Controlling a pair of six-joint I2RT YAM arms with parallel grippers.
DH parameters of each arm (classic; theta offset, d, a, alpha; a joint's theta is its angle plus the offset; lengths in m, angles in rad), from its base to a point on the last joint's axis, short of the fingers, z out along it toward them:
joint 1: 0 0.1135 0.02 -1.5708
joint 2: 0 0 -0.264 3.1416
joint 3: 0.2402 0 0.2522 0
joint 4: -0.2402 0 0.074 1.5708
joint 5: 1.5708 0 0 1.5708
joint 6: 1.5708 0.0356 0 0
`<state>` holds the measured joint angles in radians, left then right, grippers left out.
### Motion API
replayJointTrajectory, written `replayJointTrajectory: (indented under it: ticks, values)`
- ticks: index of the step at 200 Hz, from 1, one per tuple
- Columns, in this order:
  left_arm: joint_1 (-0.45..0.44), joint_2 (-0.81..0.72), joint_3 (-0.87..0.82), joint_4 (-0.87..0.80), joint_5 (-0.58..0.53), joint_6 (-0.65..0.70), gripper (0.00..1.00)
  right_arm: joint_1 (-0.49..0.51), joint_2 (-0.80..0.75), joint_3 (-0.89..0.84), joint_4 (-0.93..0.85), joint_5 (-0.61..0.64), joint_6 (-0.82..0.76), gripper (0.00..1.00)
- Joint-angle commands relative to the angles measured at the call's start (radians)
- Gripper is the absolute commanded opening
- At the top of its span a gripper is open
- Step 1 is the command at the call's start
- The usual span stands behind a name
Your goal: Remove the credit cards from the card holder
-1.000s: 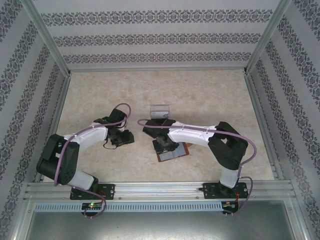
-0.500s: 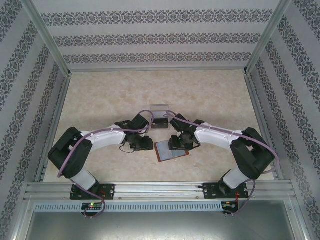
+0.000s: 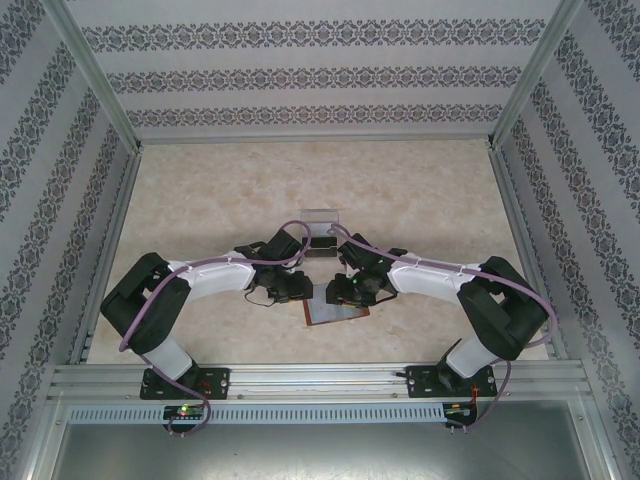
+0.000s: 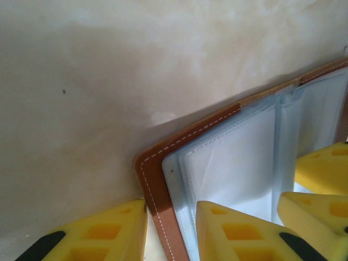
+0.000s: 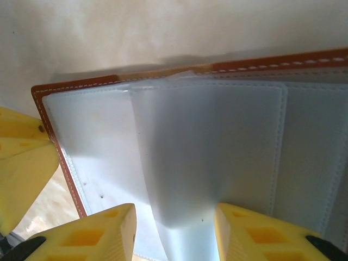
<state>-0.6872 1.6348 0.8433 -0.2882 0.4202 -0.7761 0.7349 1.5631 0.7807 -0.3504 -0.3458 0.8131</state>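
The open card holder (image 3: pixel 337 312) lies midway along the table's (image 3: pixel 200 200) near edge. The left tool (image 4: pixel 171 211) stands parted astride its stiff leather rim. The right tool (image 5: pixel 175 217) flanks a limp, slippery-looking sleeve (image 5: pixel 179 157), grip unclear. Thin cards likely need pinching by an exposed edge.

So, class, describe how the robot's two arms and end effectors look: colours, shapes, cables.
The left arm and right arm match: white links, bulky black joints, and a purple cable looping along each. The left end effector and right end effector have wedge-shaped yellow fingers with recessed pockets and black patches near their bases.
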Motion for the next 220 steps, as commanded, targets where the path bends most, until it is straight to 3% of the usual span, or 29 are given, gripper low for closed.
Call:
replayJointTrajectory:
  ticks: [1,33,88,176,220]
  values:
    - [-0.008,0.007,0.009,0.065,0.035,-0.035,0.27,0.009,-0.019,0.025,-0.067,0.042,0.006,0.43]
    - [-0.008,-0.013,-0.020,0.077,0.021,-0.057,0.24,0.011,-0.065,0.086,-0.211,0.152,-0.024,0.42]
    - [-0.008,-0.056,-0.033,0.034,-0.029,-0.062,0.22,0.032,-0.053,0.135,-0.187,0.102,-0.022,0.42]
    - [-0.008,0.003,-0.104,0.239,0.092,-0.152,0.04,0.074,0.052,0.190,-0.136,0.069,0.004,0.40]
    - [-0.008,0.025,-0.098,0.154,0.041,-0.118,0.00,0.082,0.078,0.205,-0.137,0.075,0.008,0.39]
